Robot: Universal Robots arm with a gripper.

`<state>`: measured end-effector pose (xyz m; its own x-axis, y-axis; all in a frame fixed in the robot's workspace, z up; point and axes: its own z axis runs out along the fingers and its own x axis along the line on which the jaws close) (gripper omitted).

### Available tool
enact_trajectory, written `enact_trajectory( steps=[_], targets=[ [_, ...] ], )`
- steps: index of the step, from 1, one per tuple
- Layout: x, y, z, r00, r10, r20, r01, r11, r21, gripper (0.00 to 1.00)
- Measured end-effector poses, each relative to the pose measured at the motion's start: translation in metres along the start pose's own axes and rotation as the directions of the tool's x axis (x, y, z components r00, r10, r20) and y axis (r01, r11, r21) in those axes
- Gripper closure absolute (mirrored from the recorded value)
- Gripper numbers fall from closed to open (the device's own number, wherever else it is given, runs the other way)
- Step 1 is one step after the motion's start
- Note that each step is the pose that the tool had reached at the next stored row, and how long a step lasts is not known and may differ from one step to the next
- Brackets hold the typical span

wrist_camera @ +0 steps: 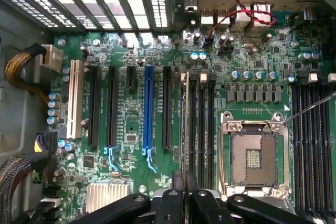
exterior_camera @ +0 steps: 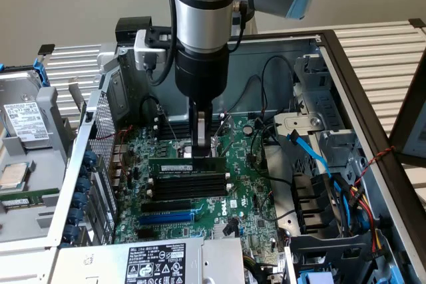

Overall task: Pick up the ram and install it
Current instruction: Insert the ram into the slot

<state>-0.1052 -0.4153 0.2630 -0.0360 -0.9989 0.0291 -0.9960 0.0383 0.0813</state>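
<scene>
Your black two-fingered gripper [exterior_camera: 202,147] [wrist_camera: 185,184] hung straight down over the green motherboard [exterior_camera: 247,176] [wrist_camera: 131,129] inside the open grey metal computer case [exterior_camera: 373,64]. Its fingers were drawn close together, pinching the top edge of the long, thin green ram stick [exterior_camera: 174,163] [wrist_camera: 185,124] with its white label strip. The ram stick stood on edge, running parallel to the bank of long black memory slots [exterior_camera: 190,185] [wrist_camera: 202,124]. It was not seated in any of them, though you could not tell whether it rested at one or was still held in the air above them.
</scene>
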Motion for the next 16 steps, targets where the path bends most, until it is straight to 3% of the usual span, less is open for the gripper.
enact_trajectory(
  steps=[4, 7, 13, 16],
  targets=[
    [-0.002, 0.0, 0.002, 1.0, 0.001, 0.0014, -0.001, 0.9997, 0.0254, 0.87],
    [-0.002, 0.0027, 0.0051, 1.0, 0.001, 0.0015, -0.001, 0.9992, 0.039, 0.87],
    [-0.002, 0.0095, 0.0124, 1.0, 0.002, 0.0027, -0.002, 0.998, 0.0629, 0.87],
    [-0.002, 0.0092, 0.0166, 1.0, 0.002, 0.0031, -0.002, 0.9976, 0.0685, 0.87]
  ],
)
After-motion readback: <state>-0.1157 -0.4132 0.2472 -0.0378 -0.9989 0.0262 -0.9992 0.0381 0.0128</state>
